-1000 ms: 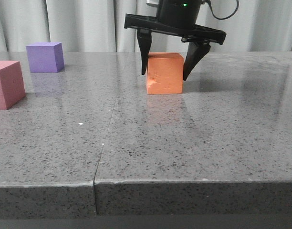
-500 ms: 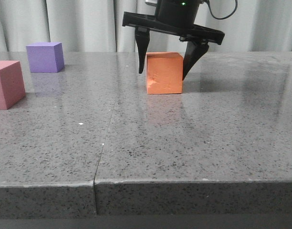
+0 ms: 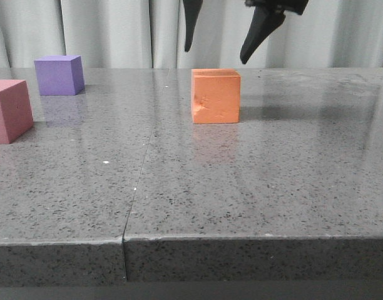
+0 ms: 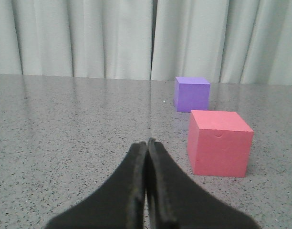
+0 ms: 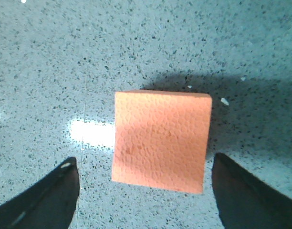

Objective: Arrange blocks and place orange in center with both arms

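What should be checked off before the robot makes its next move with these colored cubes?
1. Orange cube released and resting flat on the table: ok.
2. Right gripper open and above the cube, fingers apart from it: ok.
3. Left gripper ready to grasp: not ok, its fingers are shut together with nothing between them.
4. Pink cube and purple cube upright and unobstructed: ok.
5. Orange cube exactly at the center: cannot tell, the tabletop has no mark.
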Tool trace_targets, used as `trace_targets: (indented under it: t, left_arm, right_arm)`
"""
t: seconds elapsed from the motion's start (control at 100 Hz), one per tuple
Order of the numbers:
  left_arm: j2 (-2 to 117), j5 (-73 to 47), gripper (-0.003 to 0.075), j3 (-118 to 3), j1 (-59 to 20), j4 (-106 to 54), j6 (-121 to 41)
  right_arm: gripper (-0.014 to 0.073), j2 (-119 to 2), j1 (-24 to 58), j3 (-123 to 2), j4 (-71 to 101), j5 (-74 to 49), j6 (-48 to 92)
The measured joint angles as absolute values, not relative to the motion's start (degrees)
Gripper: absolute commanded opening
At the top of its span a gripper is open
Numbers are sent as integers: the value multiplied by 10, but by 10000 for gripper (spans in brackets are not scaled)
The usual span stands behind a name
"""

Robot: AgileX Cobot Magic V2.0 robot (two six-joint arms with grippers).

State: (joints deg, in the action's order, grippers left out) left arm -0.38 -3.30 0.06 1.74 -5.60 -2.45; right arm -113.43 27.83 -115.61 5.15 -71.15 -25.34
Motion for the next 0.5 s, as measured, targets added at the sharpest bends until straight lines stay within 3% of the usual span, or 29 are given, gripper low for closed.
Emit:
trace_targets:
  t: [0.08, 0.25, 0.34, 0.44, 0.5]
  left_arm:
    - [-4, -33, -20, 1, 17, -56, -24]
    - [-4, -33, -20, 1, 17, -56, -24]
    - [-4, -33, -20, 1, 17, -56, -24]
    - [-4, -33, -20, 1, 17, -56, -24]
    - [-4, -33, -20, 1, 17, -56, -24]
  right_arm:
    - [495, -1123, 278, -1156, 50, -713, -248]
    - [156, -1101, 278, -1156, 45, -714, -240]
    - [19, -1093, 278, -1156, 38, -714, -234]
    - [-72, -1085, 278, -1156, 32, -715, -226]
    - [-65, -1080, 278, -1156, 25, -715, -224]
